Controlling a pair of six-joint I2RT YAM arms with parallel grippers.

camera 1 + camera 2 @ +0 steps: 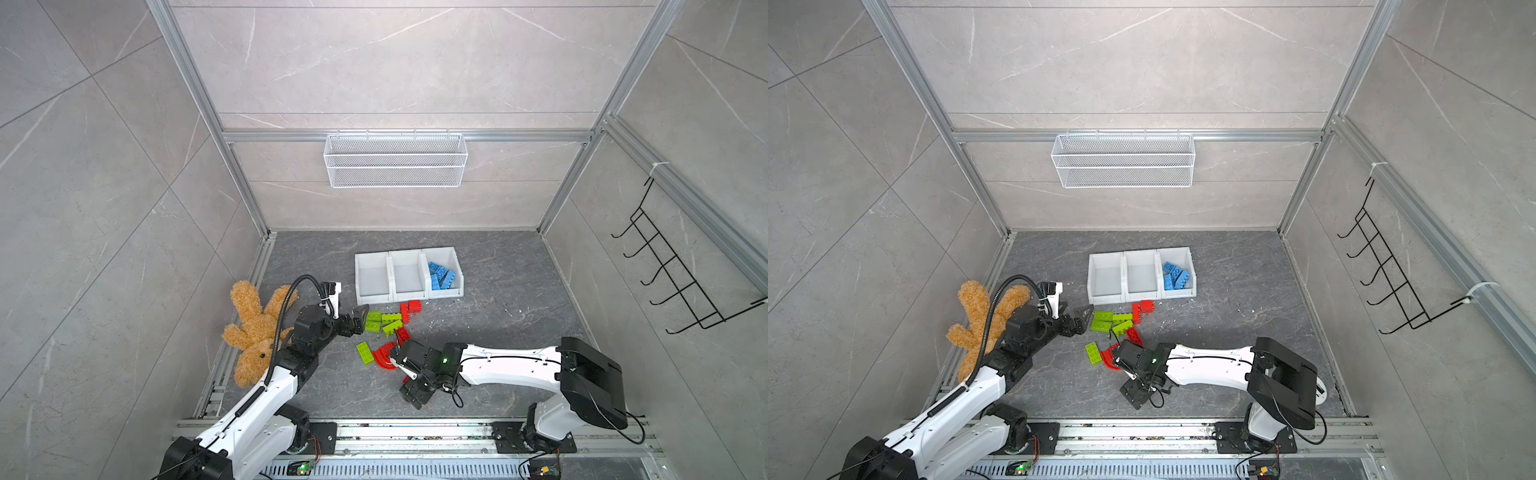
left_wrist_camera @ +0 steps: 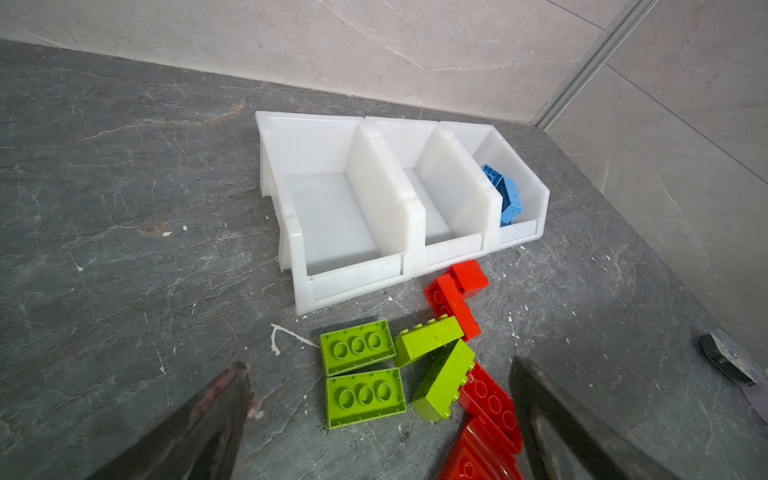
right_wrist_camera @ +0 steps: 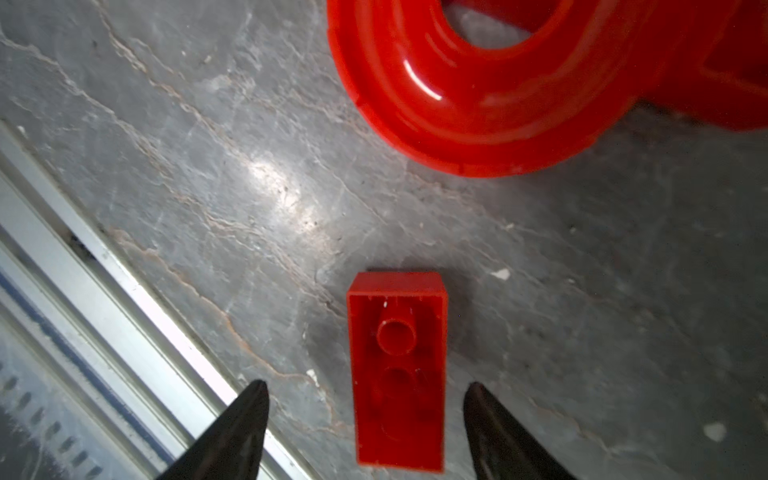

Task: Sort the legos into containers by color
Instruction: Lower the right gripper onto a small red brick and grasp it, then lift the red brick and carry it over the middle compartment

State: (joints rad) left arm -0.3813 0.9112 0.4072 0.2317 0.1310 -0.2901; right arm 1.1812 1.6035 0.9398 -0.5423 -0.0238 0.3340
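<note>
Three joined white containers (image 1: 373,296) stand at mid-floor. The right one holds several blue legos (image 1: 441,275); the other two are bare inside. In front of them lie lime green legos (image 1: 382,322), red legos (image 1: 409,309) and a red arch (image 1: 384,358), with one more green lego (image 1: 365,353) beside the arch. My left gripper (image 1: 358,319) hovers open just left of the green cluster (image 2: 363,374). My right gripper (image 3: 365,386) is open, pointing down, its fingers on either side of a small upturned red lego (image 3: 398,370) without touching it. The arch (image 3: 478,104) lies just beyond.
A brown plush toy (image 1: 253,328) lies by the left wall beside my left arm. A white wire basket (image 1: 395,160) hangs on the back wall and a black hook rack (image 1: 681,270) on the right wall. An aluminium rail (image 3: 104,291) runs along the front edge.
</note>
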